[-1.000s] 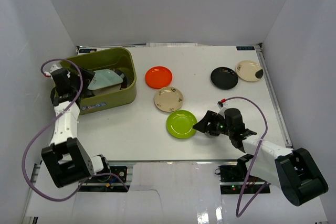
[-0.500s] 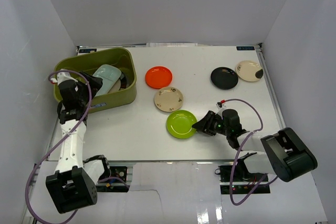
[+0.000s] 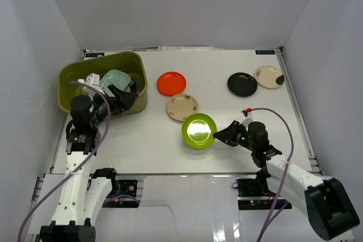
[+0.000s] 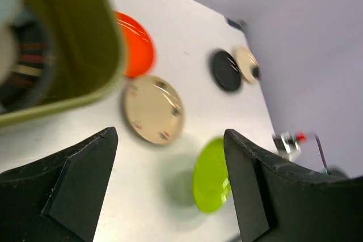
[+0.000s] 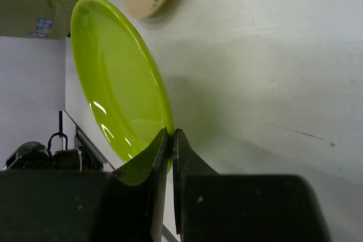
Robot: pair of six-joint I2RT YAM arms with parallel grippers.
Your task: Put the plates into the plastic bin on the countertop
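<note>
My right gripper (image 3: 218,135) (image 5: 171,138) is shut on the near rim of the lime green plate (image 3: 198,131) (image 5: 116,77), which is tilted up off the countertop (image 3: 238,117). Orange (image 3: 171,83), cream patterned (image 3: 182,106), black (image 3: 242,84) and a second cream plate (image 3: 269,76) lie flat on the countertop. The olive plastic bin (image 3: 74,75) (image 4: 85,38) at the far left holds a pale mint plate (image 3: 115,79) and a dark-rimmed one (image 3: 134,85). My left gripper (image 3: 126,99) (image 4: 170,179) hangs open and empty over the bin's near right wall.
White walls close in the countertop on three sides. The right arm's cable (image 3: 278,118) loops above the table near the right edge. The left wrist view also shows the orange plate (image 4: 136,43), cream plate (image 4: 153,110) and lime plate (image 4: 212,175).
My right gripper has shut on the lime plate's rim and tipped it up off the surface. My left arm has swung from the bin's left side to its near right side.
</note>
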